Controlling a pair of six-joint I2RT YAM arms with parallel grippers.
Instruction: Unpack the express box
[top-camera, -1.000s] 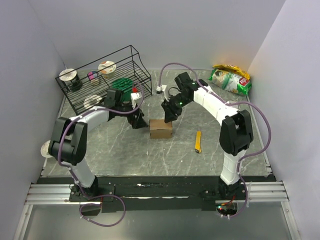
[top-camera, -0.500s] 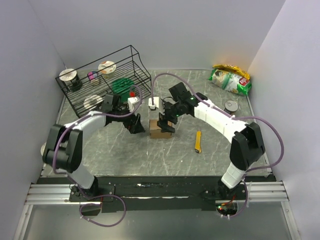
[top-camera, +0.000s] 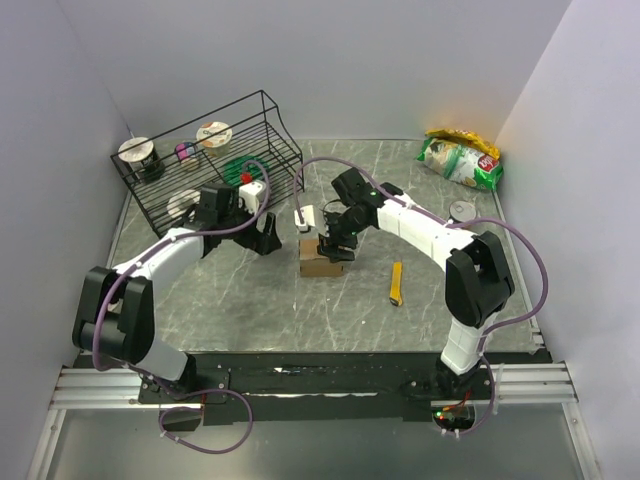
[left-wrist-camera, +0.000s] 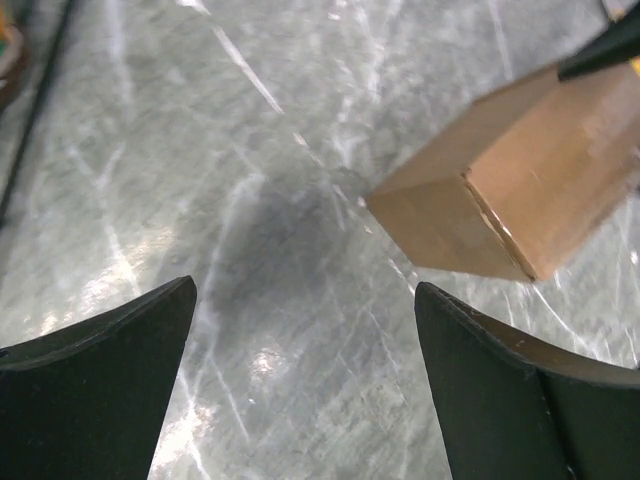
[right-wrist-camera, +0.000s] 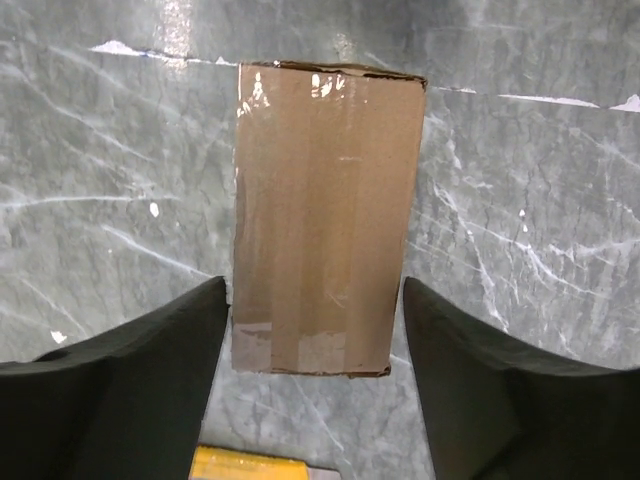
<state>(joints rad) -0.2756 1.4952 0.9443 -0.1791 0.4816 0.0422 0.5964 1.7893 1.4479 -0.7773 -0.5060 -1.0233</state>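
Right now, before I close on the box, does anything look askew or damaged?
Nothing stands out. The express box sits flat, taped shut and undented, between the open fingers of the right gripper. The yellow cutter lies loose to its right.

Bare table (top-camera: 250, 290) left of express box (top-camera: 321, 263)

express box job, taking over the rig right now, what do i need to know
Left pincer: open, empty, low over the table just left of the box.
Right pincer: open, fingers straddling the box from above; contact not clear.
Box: mid-table, flaps closed, glossy tape across the top. A yellow cutter lies on the table to its right, in neither pincer.
Done: nothing opened yet.
Left: probably steady the box, cut the tape, fold back the flaps, lift out the contents.
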